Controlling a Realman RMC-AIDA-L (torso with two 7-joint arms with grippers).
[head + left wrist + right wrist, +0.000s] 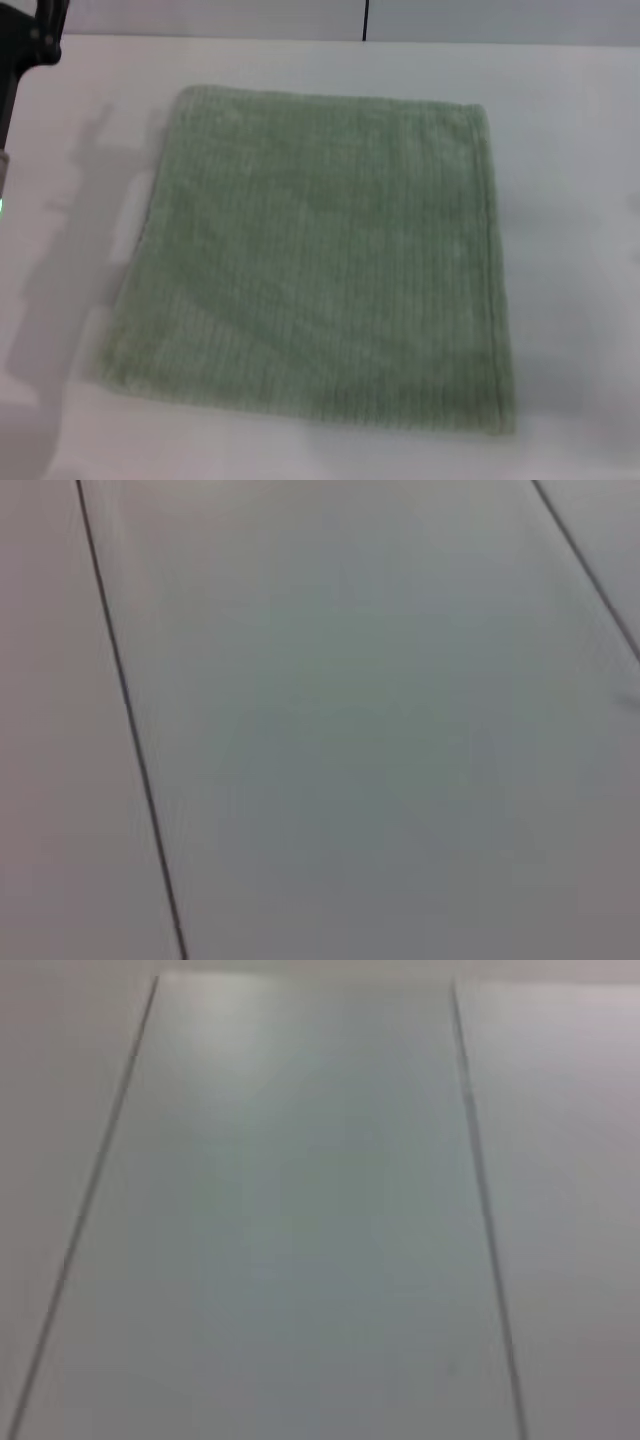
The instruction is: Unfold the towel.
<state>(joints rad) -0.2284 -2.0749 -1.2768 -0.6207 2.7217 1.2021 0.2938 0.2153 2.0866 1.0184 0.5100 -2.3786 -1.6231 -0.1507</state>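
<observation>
Towel [320, 260] flat, hands unseen

Only a small part of the robot's body shows, at the upper left edge of the head view: the dark, nearly black left arm [25, 45], a matte, blocky segment with a rounded, knuckle-like bulge on its right side. Below it a narrower dark strip runs down the frame edge, ending in a pale grey piece with a tiny green glint.
</observation>
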